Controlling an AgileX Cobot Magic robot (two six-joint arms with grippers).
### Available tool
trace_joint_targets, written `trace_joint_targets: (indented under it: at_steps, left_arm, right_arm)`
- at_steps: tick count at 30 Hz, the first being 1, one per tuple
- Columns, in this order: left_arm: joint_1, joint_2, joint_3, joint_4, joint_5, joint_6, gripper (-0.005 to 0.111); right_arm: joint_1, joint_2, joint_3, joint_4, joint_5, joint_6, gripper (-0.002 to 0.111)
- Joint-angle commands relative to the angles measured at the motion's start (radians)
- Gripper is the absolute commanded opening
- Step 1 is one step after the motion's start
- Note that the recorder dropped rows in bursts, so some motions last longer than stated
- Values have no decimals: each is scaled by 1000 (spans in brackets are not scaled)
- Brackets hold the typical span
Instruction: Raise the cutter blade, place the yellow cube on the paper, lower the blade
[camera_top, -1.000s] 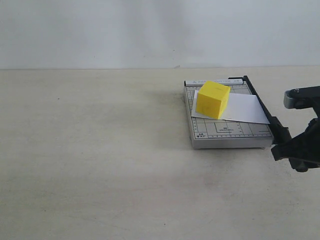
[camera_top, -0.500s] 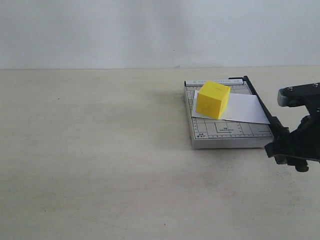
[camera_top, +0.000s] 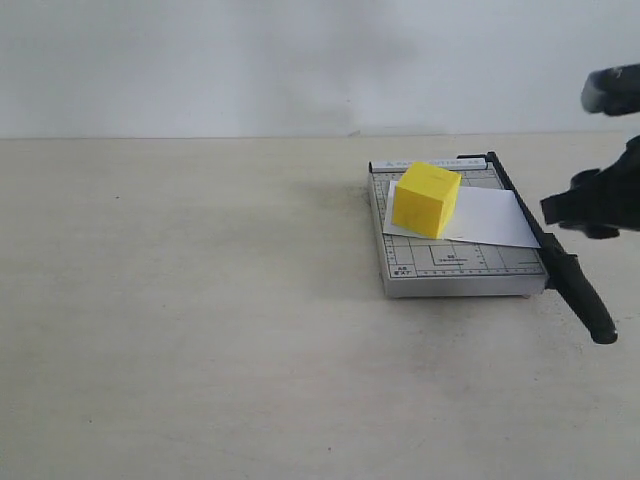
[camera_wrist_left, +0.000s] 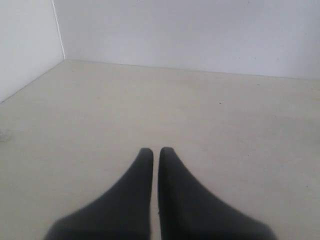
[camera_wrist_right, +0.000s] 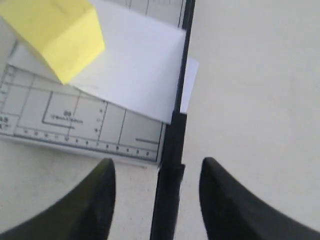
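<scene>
The yellow cube (camera_top: 426, 199) sits on the paper (camera_top: 490, 216), with the cutter blade (camera_top: 572, 278) lowered. The right fingers (camera_wrist_right: 97, 200) hang released above its handle. The left fingers (camera_wrist_left: 135, 200) are clenched, empty.

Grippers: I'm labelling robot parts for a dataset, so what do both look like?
The left gripper has two matte black fingers, broad at the base, tapering to rounded tips. The right gripper has similar black fingers; its arm, in the exterior view, is black with a grey part. No cables or markings show.

Left gripper (camera_wrist_left: 155, 150): 2 matte black fingers (camera_wrist_left: 135, 200), broad-based, tapering to rounded tips. Right gripper (camera_wrist_right: 157, 161): 2 matching black fingers. Grey housing (camera_top: 612, 90) on black right arm (camera_top: 600, 200).
</scene>
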Motion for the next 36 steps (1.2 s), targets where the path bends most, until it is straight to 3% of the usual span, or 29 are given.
trace_joint_targets:
  at_steps: [1,5,6,14,19,36]
  left_arm:
    - [2,-3,4,-3,-8,4,4]
    - [2,-3,4,-3,-8,4,4]
    - [2,-3,4,-3,-8,4,4]
    - [2,-3,4,-3,-8,4,4]
    - [2,-3,4,-3,-8,4,4]
    - [2,-3,4,-3,-8,4,4]
  right_arm:
    - [0,-235,117,88,-125,-48,29]
    - [2,-533,253,181,-212,-50,2]
    - [2,-588,275,181,-221,-50,0]
    - [2,-1018,441,205,-148,-10,0]
    - [2,-1175,488,205,-60,-6,0]
    - [2,-1228,493,205,-37,-6,0]
